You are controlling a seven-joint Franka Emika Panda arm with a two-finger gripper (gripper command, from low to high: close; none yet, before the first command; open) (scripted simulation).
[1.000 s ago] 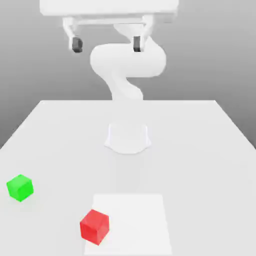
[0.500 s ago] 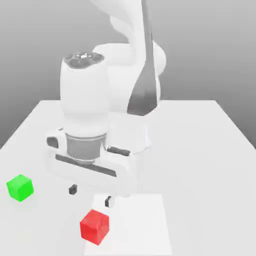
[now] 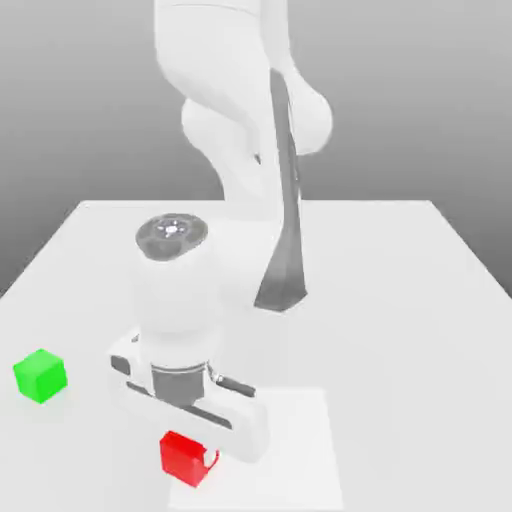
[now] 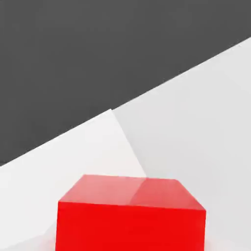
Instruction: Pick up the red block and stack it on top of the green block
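Note:
The red block [image 3: 182,459] sits on the white table near its front edge, and it looms large in the hand view [image 4: 130,216]. My gripper [image 3: 190,452] has come down over it, and its jaws are shut on the block's sides. One fingertip [image 3: 212,459] shows at the block's right side in the exterior view; the other is hidden. The green block [image 3: 40,376] stands alone at the exterior view's left, well apart from the hand.
A paler square patch [image 3: 295,440] marks the table [image 3: 400,300] under and beside the red block. My arm's white links [image 3: 240,130] rise behind the hand at the middle of the table.
The hand dropped from high above the table onto the red block. Its fingers, wide apart before, have shut on the block.

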